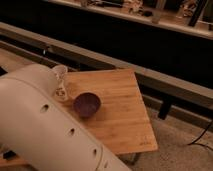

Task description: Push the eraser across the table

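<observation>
My own arm (45, 125) fills the lower left of the view — a big pale shell with small holes — and it hides my gripper completely, so the gripper is out of sight somewhere behind or below that bulk.

The table (125, 115) shows its plank grain on the right half and front edge. On it sits a round dark purple bowl (87, 104), and just behind it, near the far left edge, a clear plastic cup (60, 81). Beyond the table runs a long grey bench rail (150, 70).

The eraser I cannot find — no small black block shows on the visible wood, so I judge it lies under the part my arm covers.

From what the task names, I expect a light, stiff, flat block that slides easily on smooth wood and may spin if nudged off-centre. I would not pinch it; I would press a fingertip low against the middle of one long side and push steadily, keeping clear of the bowl.
</observation>
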### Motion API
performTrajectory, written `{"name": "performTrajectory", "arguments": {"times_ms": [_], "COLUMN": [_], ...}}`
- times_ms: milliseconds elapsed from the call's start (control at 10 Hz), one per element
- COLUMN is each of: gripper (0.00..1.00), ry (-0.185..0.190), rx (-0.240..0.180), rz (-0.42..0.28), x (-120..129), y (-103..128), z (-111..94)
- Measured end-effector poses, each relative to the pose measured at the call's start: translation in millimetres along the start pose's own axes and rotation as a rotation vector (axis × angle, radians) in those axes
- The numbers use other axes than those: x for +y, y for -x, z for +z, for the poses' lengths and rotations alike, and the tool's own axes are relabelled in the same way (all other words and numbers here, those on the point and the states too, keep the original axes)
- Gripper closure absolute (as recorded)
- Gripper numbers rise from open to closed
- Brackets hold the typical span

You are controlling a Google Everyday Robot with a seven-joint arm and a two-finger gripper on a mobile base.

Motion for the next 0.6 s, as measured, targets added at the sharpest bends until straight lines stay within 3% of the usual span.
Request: {"name": "performTrajectory", "arguments": {"times_ms": [100, 200, 300, 400, 600], "gripper": [1.00, 1.00, 1.00, 1.00, 1.00], "ry": [-0.043, -0.053, -0.071, -0.031, 0.131], "rx": [-0.007, -0.007, -0.003, 0.003, -0.076], "rz": [-0.017, -0.021, -0.043, -0.044, -0.018], "x": [-12.9, -16.0, -25.3, -18.9, 4.9], "y": [19.3, 23.3, 42.0, 43.0, 50.0], "z": [-1.7, -1.0, 11.2, 21.2, 31.5]}}
